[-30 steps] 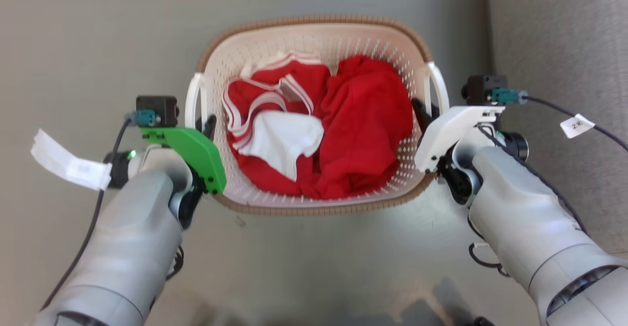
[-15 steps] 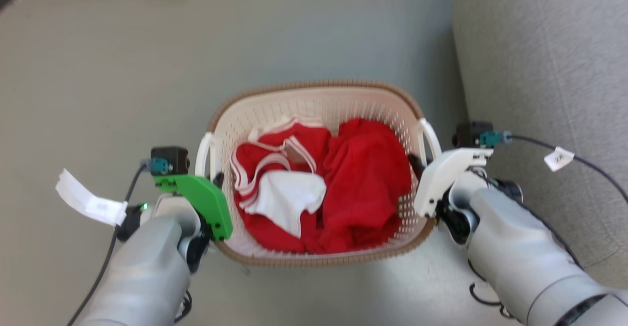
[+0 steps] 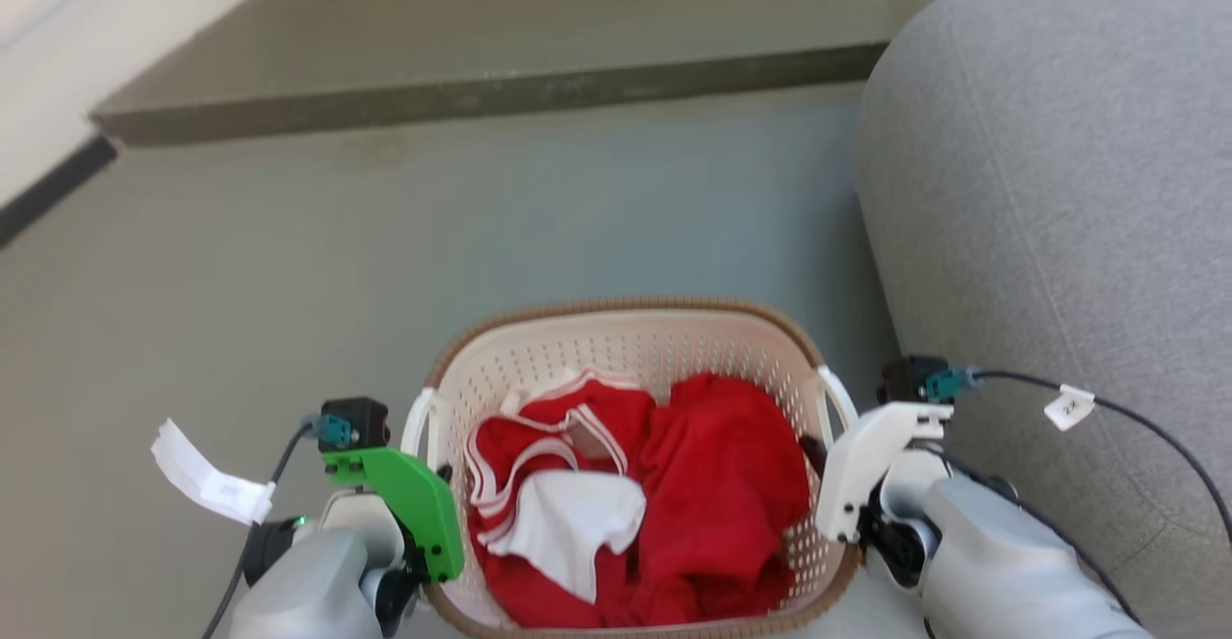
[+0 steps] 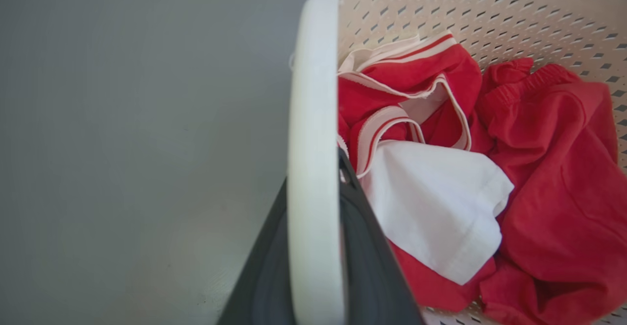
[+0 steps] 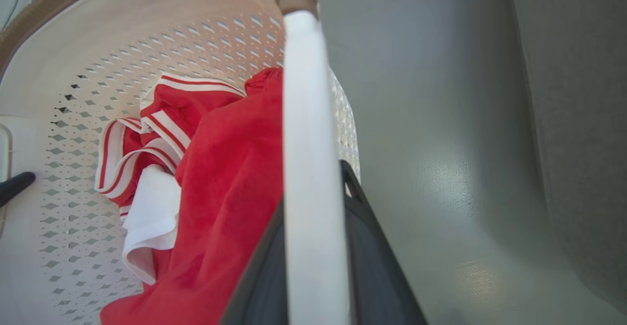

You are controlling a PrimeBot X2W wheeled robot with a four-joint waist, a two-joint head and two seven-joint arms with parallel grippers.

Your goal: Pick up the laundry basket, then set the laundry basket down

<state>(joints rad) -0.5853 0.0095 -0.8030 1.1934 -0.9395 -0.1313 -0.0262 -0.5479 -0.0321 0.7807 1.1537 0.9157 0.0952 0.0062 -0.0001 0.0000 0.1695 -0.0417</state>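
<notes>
1. Left gripper [image 3: 435, 485]: in the left wrist view one dark finger lies on each side of the white left handle [image 4: 313, 119]. The jaws are closed narrow around that loop.

2. Right gripper [image 3: 813, 451]: the same on the right handle [image 5: 306, 144]. The fingers flank the loop and the jaws are drawn in on it.

3. Laundry basket [image 3: 635, 345]: it sits between your two grippers, low in the head view, with the grey floor [image 3: 385, 264] around it. The grey sofa [image 3: 1039, 187] is just beside it on your right. Whether its base is clear of the floor cannot be told.

4. Contents: crumpled red clothes [image 3: 731, 485] and a white cloth [image 3: 568, 523] lie well below the rim.

5. Handling, as judged:
   - The load is soft and light.
   - The perforated plastic walls should hold their shape but may flex.
   - The smooth round handles could slide or pivot between your fingers.
   - Hold both loops at mid-span and keep both ends level, or the clothes will slump to one end.

6. Beyond: open floor up to a low dark step [image 3: 481, 52].
</notes>
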